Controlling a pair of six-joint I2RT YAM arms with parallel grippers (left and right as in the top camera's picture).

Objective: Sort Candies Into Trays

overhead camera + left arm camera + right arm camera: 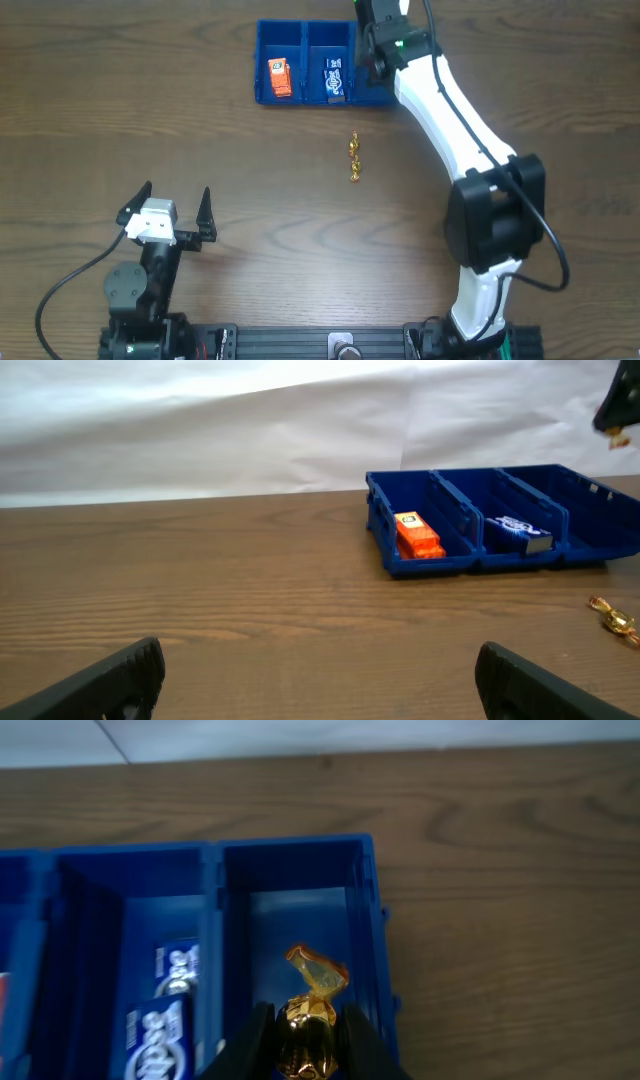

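- The right end effector grips a gold candy directly above the empty right compartment of the blue tray.
- Simply opening should drop it in.

Your blue tray sits at the far side of the bench, three compartments side by side. An orange candy lies in its left compartment, a blue-wrapped candy in the middle one. Your right tool pinches a gold-wrapped candy, twist end up, over the right compartment. Two loose gold candies lie end to end on the bare bench, near the tray
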